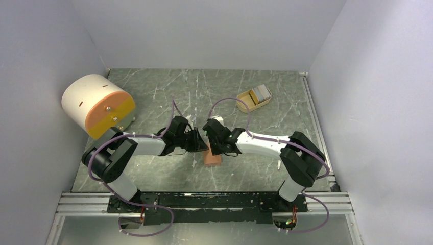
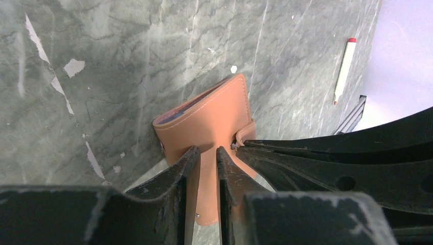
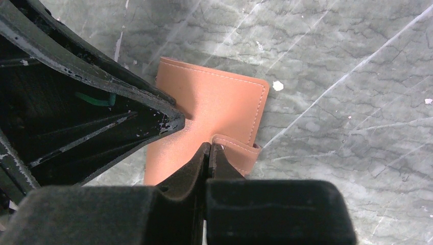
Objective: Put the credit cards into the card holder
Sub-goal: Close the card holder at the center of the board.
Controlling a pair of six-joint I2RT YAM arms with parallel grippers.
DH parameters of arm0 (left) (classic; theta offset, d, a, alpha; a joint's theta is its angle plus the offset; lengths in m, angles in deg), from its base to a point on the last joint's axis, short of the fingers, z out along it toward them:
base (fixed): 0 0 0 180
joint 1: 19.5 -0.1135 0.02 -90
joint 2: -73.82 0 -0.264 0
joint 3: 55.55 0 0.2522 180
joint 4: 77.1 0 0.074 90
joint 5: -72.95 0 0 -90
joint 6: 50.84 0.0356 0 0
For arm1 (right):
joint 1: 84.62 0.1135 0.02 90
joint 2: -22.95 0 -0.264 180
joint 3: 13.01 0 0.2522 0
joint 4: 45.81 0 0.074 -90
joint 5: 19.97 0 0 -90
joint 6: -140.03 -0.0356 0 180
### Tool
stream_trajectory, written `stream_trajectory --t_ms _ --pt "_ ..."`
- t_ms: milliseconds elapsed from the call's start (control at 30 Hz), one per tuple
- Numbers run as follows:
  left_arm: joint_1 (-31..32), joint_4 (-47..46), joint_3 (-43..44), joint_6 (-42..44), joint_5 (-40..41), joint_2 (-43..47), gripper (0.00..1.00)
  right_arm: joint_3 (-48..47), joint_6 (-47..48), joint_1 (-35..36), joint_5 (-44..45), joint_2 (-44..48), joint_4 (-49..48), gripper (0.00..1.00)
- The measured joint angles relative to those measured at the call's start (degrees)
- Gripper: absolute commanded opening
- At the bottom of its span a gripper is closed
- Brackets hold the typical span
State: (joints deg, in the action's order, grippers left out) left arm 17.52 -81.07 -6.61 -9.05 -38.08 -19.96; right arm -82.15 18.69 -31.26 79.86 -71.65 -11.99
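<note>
The salmon-pink card holder [image 1: 212, 158] lies at the middle of the table, between both grippers. In the left wrist view my left gripper [image 2: 207, 153] has its fingers closed onto the card holder [image 2: 209, 115], and a strip of it shows in the narrow gap. A bluish edge shows in its open side. In the right wrist view my right gripper [image 3: 209, 148] is shut at the snap tab [image 3: 240, 153] of the card holder [image 3: 219, 99]. The credit cards [image 1: 262, 92], grey-white and light blue, sit in the beige tray [image 1: 247, 102] at the back right.
A big white-and-orange drum [image 1: 98, 104] stands at the back left. A white pencil with a red end [image 2: 344, 66] lies near the table edge in the left wrist view. White walls close in three sides.
</note>
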Motion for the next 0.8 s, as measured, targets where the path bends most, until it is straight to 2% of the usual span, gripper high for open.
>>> stream_trajectory --t_ms 467,800 --pt "-0.2 -0.5 0.0 -0.1 -0.6 -0.5 0.24 -0.9 0.1 0.0 -0.3 -1.4 0.9 0.00" --pt "-0.5 -1.2 -0.4 -0.5 -1.0 -0.6 0.24 -1.0 -1.1 0.1 -3.2 -3.5 -2.9 0.00"
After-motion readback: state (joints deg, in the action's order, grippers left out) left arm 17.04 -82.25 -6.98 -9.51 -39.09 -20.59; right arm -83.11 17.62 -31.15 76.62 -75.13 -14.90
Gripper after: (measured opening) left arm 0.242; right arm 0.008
